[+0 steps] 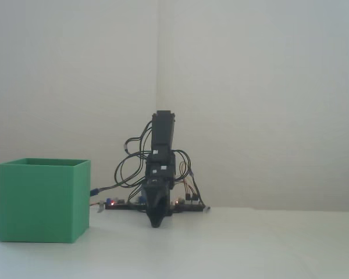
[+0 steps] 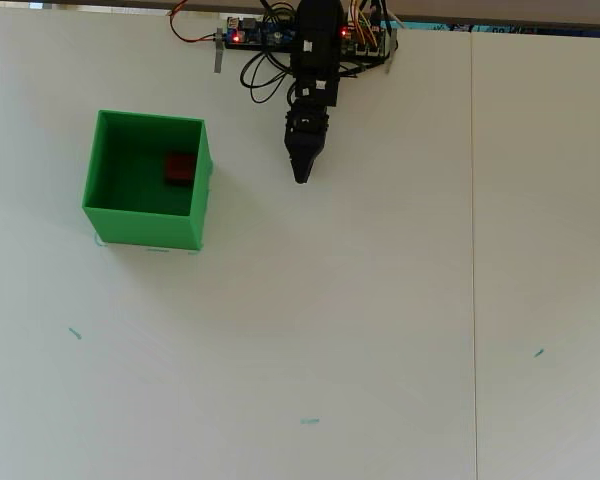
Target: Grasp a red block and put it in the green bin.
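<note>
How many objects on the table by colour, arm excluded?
Green: 1, the green bin
Red: 1, the red block, lying inside the bin, seen only in the overhead view
Total: 2
</note>
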